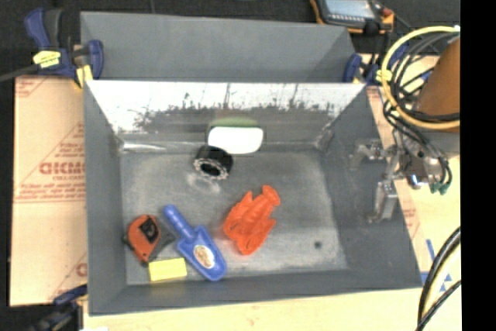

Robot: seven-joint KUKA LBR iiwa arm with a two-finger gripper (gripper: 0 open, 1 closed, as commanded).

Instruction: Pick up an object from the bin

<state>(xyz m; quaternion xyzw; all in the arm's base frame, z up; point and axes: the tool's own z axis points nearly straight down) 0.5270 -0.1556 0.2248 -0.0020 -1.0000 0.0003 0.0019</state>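
Grey metal bin point(105, 190), viewed from above.

- Tool point(380, 201) sits at the bin's 3 o'clock, over the right-hand sloping wall and off the flat floor. Cannot tell whether it is released or clenched. No object lies directly beneath it.
- Orange-red plastic toy point(252, 221), lumpy, lies just below the floor's centre, at about 5 o'clock. It is the nearest object to the tool, off toward the tool's 8 o'clock, and well apart from it.
- White oval object point(235, 139) with a greenish upper edge sits at 12 o'clock, against the foot of the back wall.
- Black ring-shaped object point(213, 162) with pale specks round it lies just beside the oval, at its 7 o'clock.
- Blue scoop-like object point(194, 243) with a long handle lies diagonally at the floor's 7 o'clock, its broad end toward the front wall.
- Orange-and-black tape measure point(143, 235) lies at 8 o'clock, just beside the blue handle.
- Yellow block point(167, 269) lies flat in the front-left corner, next to the scoop's broad end and below the tape measure.
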